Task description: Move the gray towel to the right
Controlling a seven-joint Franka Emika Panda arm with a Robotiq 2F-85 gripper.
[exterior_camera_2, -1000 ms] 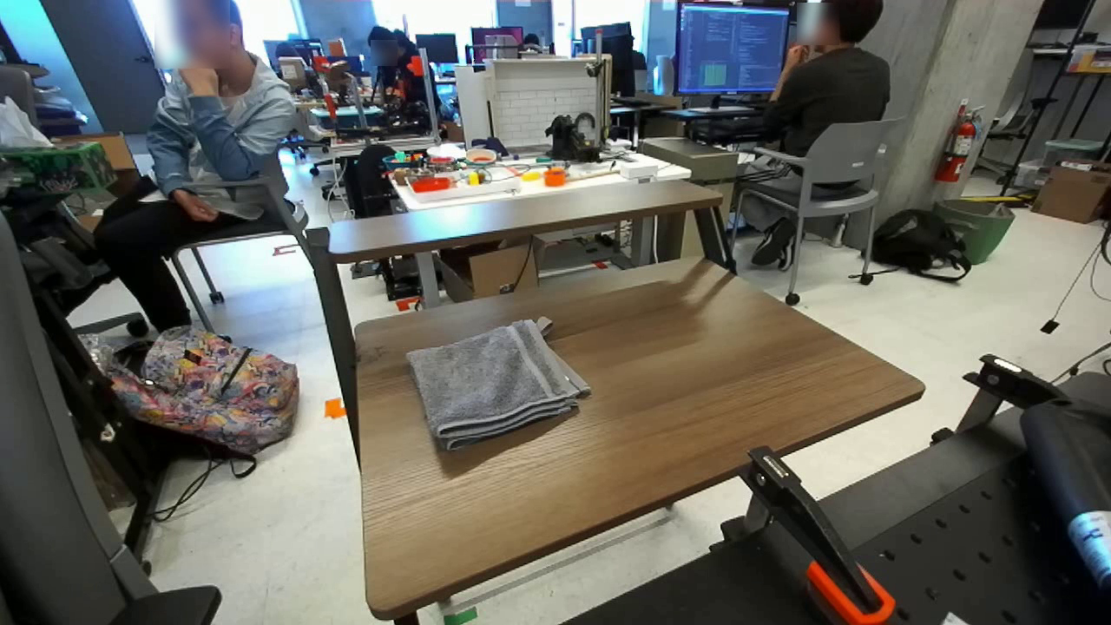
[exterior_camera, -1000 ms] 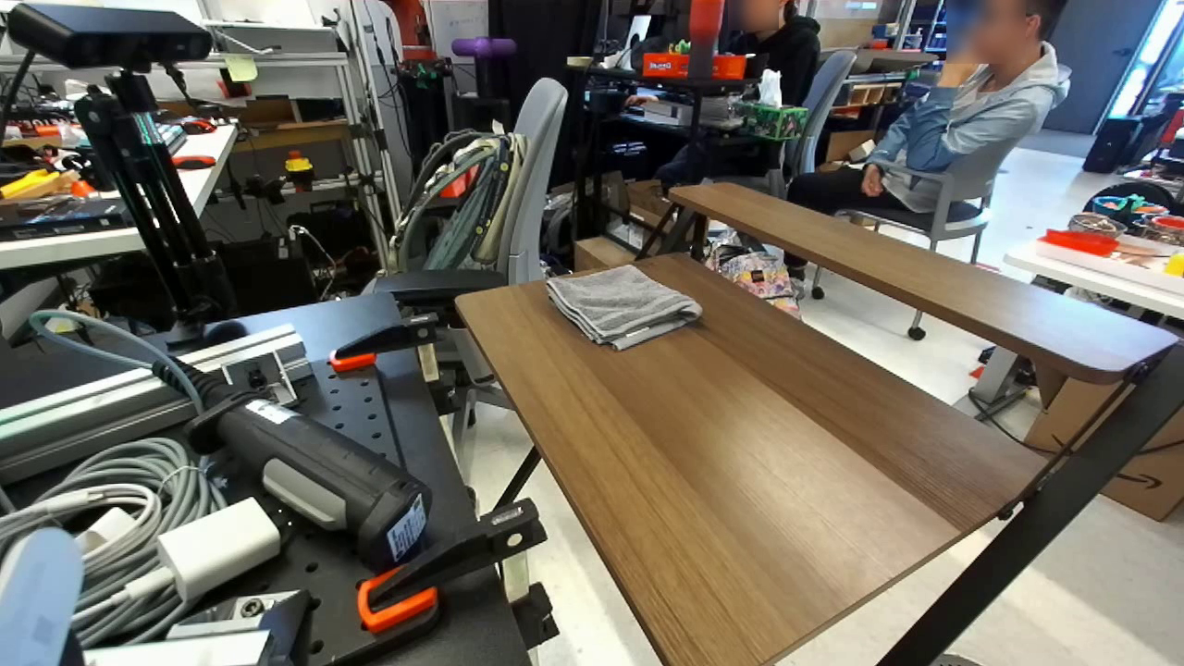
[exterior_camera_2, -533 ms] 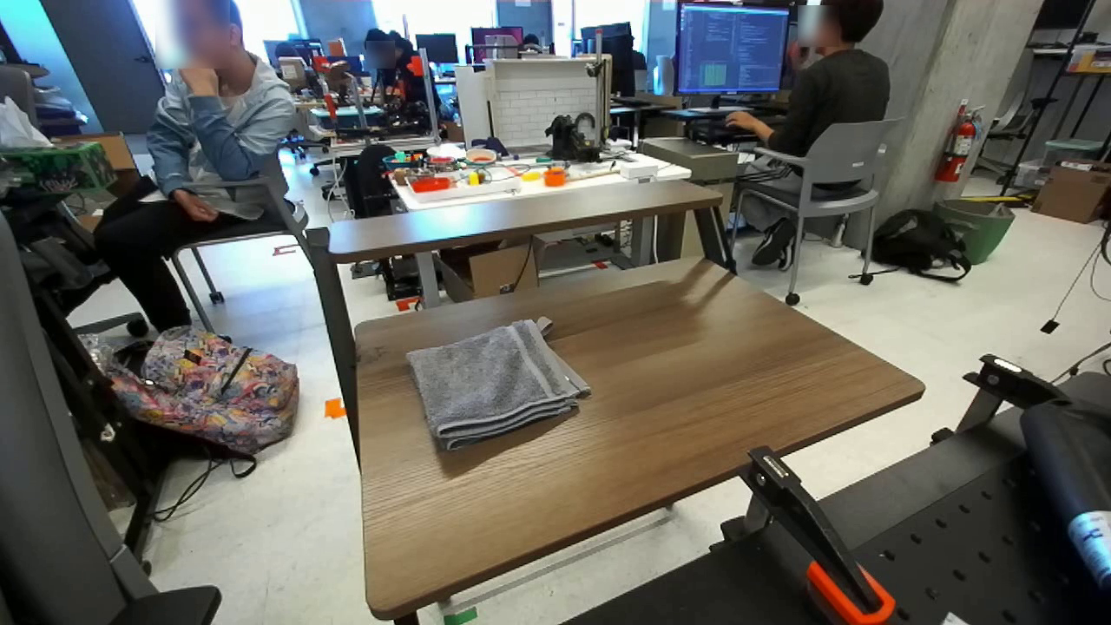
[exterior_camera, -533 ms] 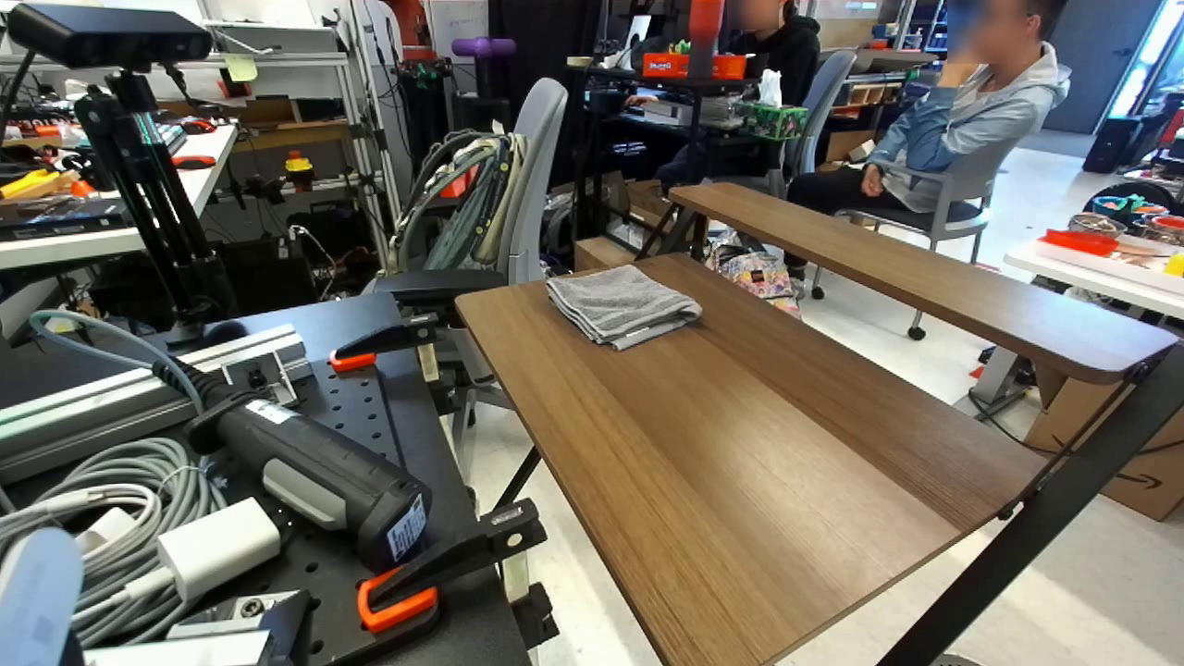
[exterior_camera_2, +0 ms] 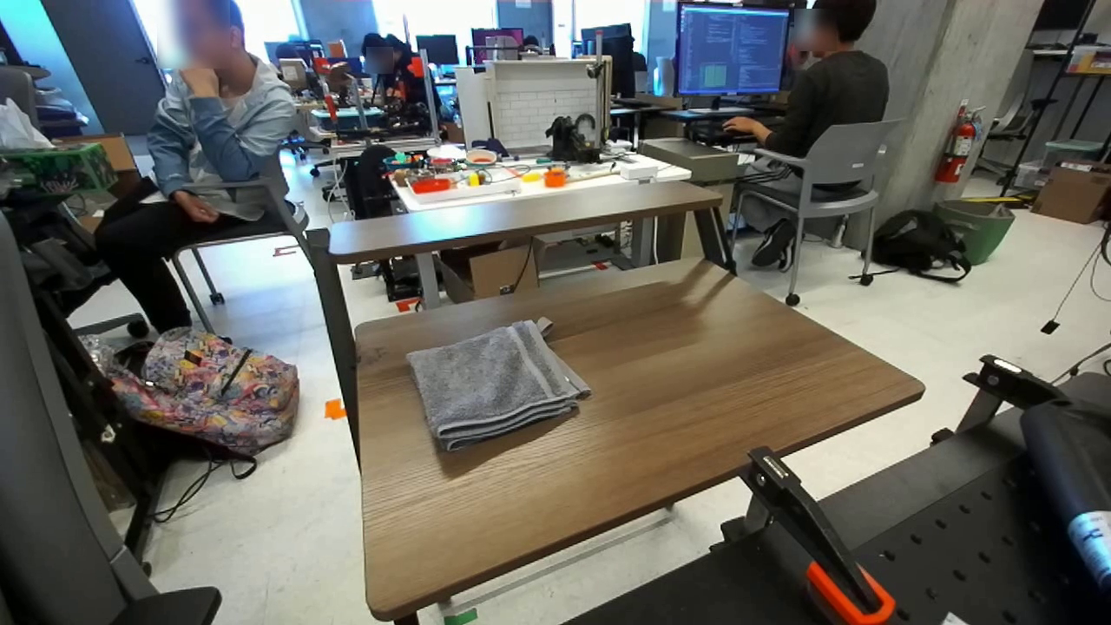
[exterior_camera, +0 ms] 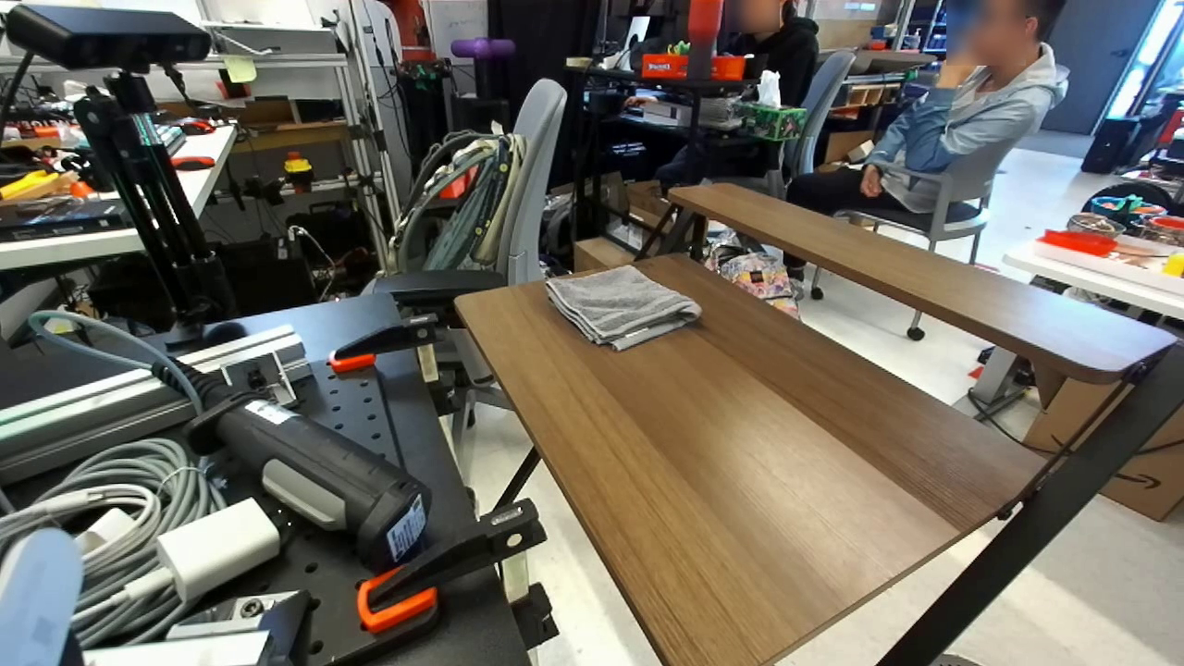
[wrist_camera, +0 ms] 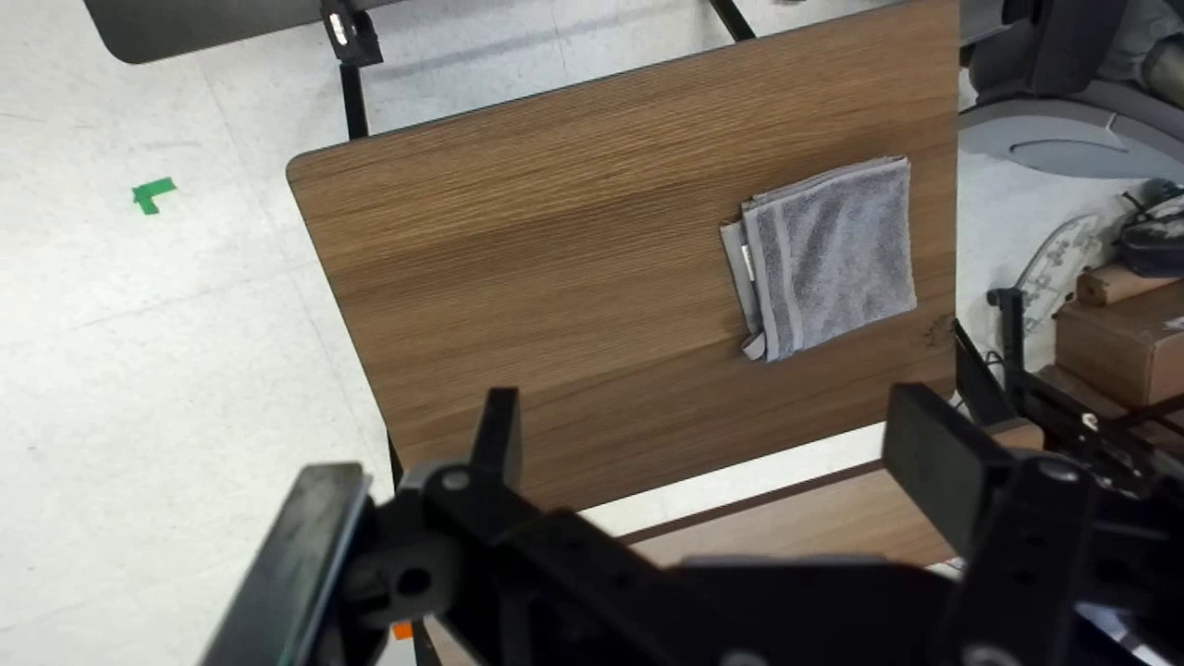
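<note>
The gray towel [exterior_camera: 623,306] lies folded flat on the brown wooden table [exterior_camera: 758,435], near one end. In an exterior view, the towel [exterior_camera_2: 495,383] is on the left half of the table [exterior_camera_2: 677,373]. In the wrist view, the towel [wrist_camera: 831,259] is toward the right end of the table [wrist_camera: 536,268], with a small loop at its lower left corner. My gripper [wrist_camera: 709,396] shows only in the wrist view. Its fingers [wrist_camera: 939,462] are wide apart with nothing between them. It is above the scene, apart from the towel.
A raised wooden shelf [exterior_camera: 925,268] runs along one long side of the table. A black perforated bench [exterior_camera: 361,425] with clamps [exterior_camera: 462,546], a black tool [exterior_camera: 314,472] and cables stands beside the opposite side. A gray chair [exterior_camera: 536,176] is near the towel's end. People sit nearby.
The towel and table have not moved. In an exterior view, the seated person at the monitor has lowered a hand to the desk. Earlier frames do not show the gripper.
</note>
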